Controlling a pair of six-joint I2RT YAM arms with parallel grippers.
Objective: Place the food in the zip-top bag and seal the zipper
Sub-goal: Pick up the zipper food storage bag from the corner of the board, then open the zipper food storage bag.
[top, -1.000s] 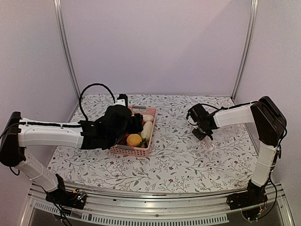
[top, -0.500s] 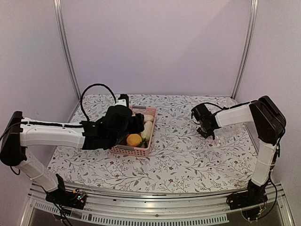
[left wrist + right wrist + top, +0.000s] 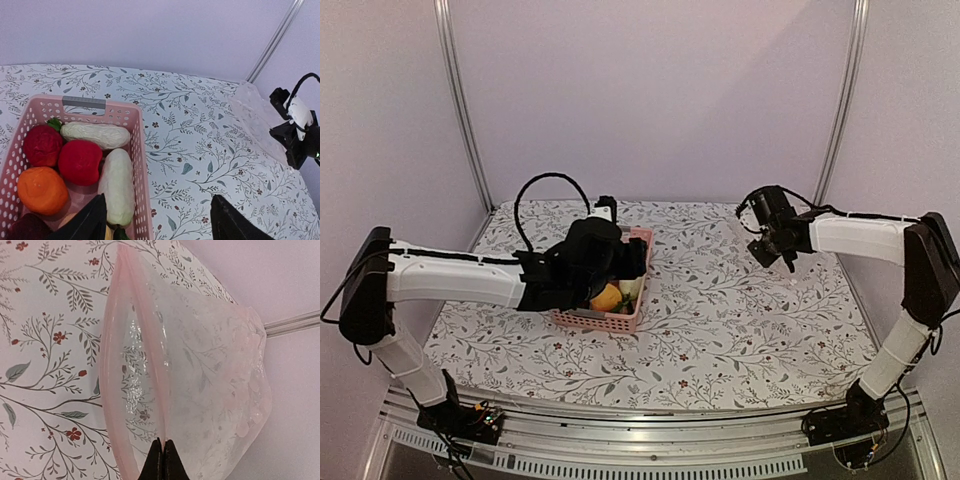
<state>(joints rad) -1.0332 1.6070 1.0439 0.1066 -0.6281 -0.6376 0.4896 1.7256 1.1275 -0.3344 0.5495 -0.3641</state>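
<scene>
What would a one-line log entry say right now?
left jaws: open above basket | right jaws: shut on zipper of zip-top bag | food: in basket

We are counting at least seven toy foods in one pink plastic lattice basket (image 3: 140, 150): two long white radish-like pieces (image 3: 95, 135) (image 3: 117, 186), two round red fruits (image 3: 43, 145) (image 3: 80, 161), one round orange fruit (image 3: 41, 190), one dark maroon piece (image 3: 27, 229) and one peach-orange piece. We are also seeing one clear crinkly plastic zip-top bag (image 3: 200, 380) with one pale pink zipper strip (image 3: 112, 365), and two white robot arms (image 3: 450, 280) (image 3: 860, 237).

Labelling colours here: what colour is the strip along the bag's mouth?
The zipper is pale pink, clearest in the right wrist view.
</scene>
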